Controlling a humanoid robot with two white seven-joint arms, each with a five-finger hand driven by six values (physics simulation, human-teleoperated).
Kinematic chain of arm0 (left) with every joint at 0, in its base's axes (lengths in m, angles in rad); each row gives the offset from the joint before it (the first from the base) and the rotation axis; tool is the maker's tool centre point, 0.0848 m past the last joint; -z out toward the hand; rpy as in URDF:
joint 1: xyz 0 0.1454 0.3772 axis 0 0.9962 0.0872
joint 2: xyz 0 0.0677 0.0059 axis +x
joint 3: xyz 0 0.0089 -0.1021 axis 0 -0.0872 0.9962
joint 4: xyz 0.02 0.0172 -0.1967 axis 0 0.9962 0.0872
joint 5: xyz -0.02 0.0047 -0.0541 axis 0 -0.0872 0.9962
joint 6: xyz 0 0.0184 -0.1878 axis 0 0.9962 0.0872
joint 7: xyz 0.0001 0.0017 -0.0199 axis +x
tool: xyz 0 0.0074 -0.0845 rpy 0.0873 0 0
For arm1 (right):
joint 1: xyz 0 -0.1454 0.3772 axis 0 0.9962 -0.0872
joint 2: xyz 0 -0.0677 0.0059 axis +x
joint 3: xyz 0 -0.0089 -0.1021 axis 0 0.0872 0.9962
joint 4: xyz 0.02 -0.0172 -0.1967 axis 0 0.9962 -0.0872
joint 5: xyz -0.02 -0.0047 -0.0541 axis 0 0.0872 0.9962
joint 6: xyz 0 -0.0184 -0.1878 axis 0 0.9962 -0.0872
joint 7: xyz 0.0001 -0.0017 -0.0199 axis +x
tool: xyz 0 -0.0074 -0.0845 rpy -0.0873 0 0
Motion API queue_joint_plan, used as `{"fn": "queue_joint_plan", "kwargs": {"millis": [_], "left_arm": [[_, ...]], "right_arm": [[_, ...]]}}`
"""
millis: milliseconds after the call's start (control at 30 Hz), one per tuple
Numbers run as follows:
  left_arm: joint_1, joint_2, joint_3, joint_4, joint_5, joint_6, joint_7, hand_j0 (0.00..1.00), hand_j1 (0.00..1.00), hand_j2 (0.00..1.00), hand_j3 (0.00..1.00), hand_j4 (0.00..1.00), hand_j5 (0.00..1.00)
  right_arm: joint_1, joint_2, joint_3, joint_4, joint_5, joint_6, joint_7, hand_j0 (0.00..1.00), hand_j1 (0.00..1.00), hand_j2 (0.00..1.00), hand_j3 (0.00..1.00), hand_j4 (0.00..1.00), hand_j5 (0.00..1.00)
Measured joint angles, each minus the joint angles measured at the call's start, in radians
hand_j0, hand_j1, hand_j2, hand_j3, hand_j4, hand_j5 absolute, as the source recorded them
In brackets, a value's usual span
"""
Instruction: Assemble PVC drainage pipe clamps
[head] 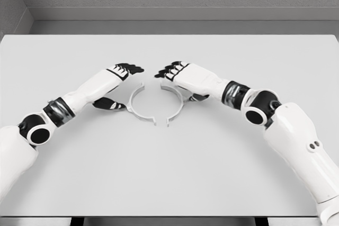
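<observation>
Two half-rings of a pipe clamp lie flat on the white surface [169, 173], facing each other to form a nearly closed circle. Left half [136, 107] and right half [177, 103] are apart — a gap shows at the far ends and another at the near ends, where the small tabs stick out.

Left hand [114, 86] sits at the outer side of the left half, thumb low beside the ring, fingers [128, 69] extended above it. Right hand [183, 78] mirrors this on the right half, fingers [168, 70] curled loosely over the far end. Neither hand clearly pinches its piece; contact cannot be confirmed from this view.

Step in hand, as judged: bring the halves together so the ends meet.

Notes for doing it well:
- Push both halves inward evenly, keeping them flat on the surface — a tilt would let one end ride over the other.
- Watch the near tabs; they should line up face to face.
- Thin, light parts likely slide or spin easily, so press gently from the outer curve.
</observation>
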Motion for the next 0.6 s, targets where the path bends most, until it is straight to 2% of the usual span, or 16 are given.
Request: {"fn": "queue_joint_plan", "kwargs": {"millis": [167, 300, 367, 433, 533, 600], "left_arm": [[-0.026, -0.002, -0.004, 0.023, 0.001, 0.000, 0.000, 1.00, 1.00, 1.00, 1.00, 1.00, 1.00], [-0.044, -0.018, -0.009, 0.044, 0.000, 0.000, 0.000, 1.00, 1.00, 1.00, 1.00, 1.00, 1.00], [-0.045, -0.026, -0.010, 0.054, -0.002, 0.000, 0.000, 1.00, 1.00, 1.00, 1.00, 1.00, 1.00], [-0.044, -0.032, -0.011, 0.059, -0.001, 0.000, 0.000, 1.00, 1.00, 1.00, 1.00, 1.00, 1.00], [-0.044, -0.041, -0.012, 0.062, -0.001, 0.000, 0.000, 1.00, 1.00, 1.00, 1.00, 1.00, 1.00], [-0.044, -0.045, -0.012, 0.063, -0.001, 0.000, 0.000, 1.00, 1.00, 1.00, 1.00, 1.00, 1.00]], "right_arm": [[0.026, -0.068, -0.115, -0.020, -0.007, -0.006, -0.001, 1.00, 1.00, 1.00, 1.00, 1.00, 1.00], [0.205, -0.147, -0.305, -0.183, -0.062, -0.032, -0.002, 1.00, 1.00, 1.00, 1.00, 1.00, 1.00], [0.314, -0.184, -0.415, -0.262, -0.120, -0.073, -0.002, 1.00, 1.00, 1.00, 1.00, 1.00, 1.00], [0.376, -0.206, -0.531, -0.317, -0.181, -0.128, -0.001, 1.00, 1.00, 1.00, 1.00, 1.00, 1.00], [0.454, -0.217, -0.648, -0.354, -0.233, -0.166, -0.001, 1.00, 1.00, 1.00, 1.00, 1.00, 1.00], [0.463, -0.218, -0.695, -0.365, -0.248, -0.177, -0.001, 1.00, 1.00, 1.00, 1.00, 1.00, 1.00]]}}
